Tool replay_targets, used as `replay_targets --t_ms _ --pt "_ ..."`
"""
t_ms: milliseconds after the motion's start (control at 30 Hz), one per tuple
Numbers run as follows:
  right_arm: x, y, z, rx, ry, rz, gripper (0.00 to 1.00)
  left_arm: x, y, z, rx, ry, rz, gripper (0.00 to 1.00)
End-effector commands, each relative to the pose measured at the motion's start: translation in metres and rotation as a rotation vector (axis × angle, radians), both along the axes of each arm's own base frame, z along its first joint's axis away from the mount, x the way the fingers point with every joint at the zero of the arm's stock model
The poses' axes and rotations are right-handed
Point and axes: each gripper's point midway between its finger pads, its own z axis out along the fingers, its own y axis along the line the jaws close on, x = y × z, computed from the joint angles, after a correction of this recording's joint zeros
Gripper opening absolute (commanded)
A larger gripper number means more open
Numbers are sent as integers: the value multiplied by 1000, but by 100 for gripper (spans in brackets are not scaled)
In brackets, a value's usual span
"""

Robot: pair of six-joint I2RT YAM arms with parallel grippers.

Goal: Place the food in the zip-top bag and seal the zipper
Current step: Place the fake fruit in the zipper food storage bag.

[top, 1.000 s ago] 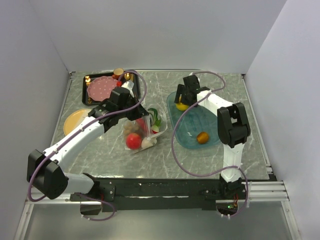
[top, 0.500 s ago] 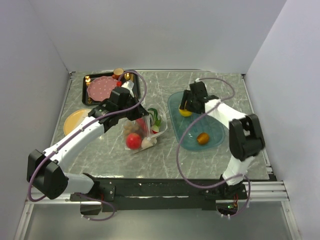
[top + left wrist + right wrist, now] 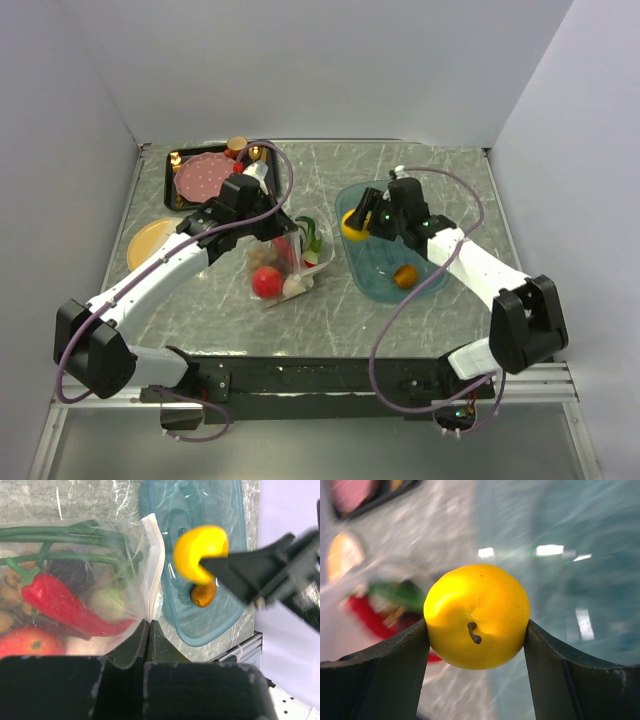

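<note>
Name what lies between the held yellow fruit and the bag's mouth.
Only the rim of the teal tray lies there; the left wrist view shows it.

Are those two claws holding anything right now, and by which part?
Right gripper: yellow fruit, squeezed by its sides. Left gripper: clear bag, pinched at its mouth edge beside the white strip.

1. White-and-black left arm [image 3: 160,270] reaches forward-right; left gripper [image 3: 149,626] pinched flat on the edge of a clear plastic bag [image 3: 100,545].
2. White-and-black right arm [image 3: 475,265] bends leftward; right gripper [image 3: 476,625] clamps a yellow round fruit [image 3: 476,600].
</note>
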Motion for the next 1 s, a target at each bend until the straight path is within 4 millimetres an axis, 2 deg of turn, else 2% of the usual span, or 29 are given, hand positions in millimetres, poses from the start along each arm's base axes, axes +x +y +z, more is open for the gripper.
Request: replay_targets --t_ms 0,33,200,333,433,633,667,733,767,833,967 --pt "-22 51 78 217 -160 95 33 4 -5 15 -36 -43 -14 1" --pt "-24 57 81 227 -166 105 33 5 -5 14 -31 -42 -11 1" --pt "-35 86 65 231 -83 180 33 6 -6 14 -29 -37 -10 1" --pt "-40 100 58 260 -60 211 33 5 -7 23 -47 -59 -18 1" --pt "-42 114 46 274 -24 241 33 5 -5 21 -31 -61 -18 1" --pt "-25 149 30 362 -22 283 32 0 -9 15 -43 -40 -51 1" --pt "-23 157 23 378 -4 290 31 -2 -10 15 -45 -35 -57 1" --pt "-13 162 16 340 3 239 29 -5 -10 14 -48 -30 -68 1" --pt "-15 167 -1 300 31 235 29 -6 -12 17 -60 -33 -77 1" --pt "-1 166 -21 215 41 159 29 -8 -11 20 -72 -45 -77 1" --pt "-5 169 -52 141 98 178 31 -7 -8 28 -71 -66 -66 1"
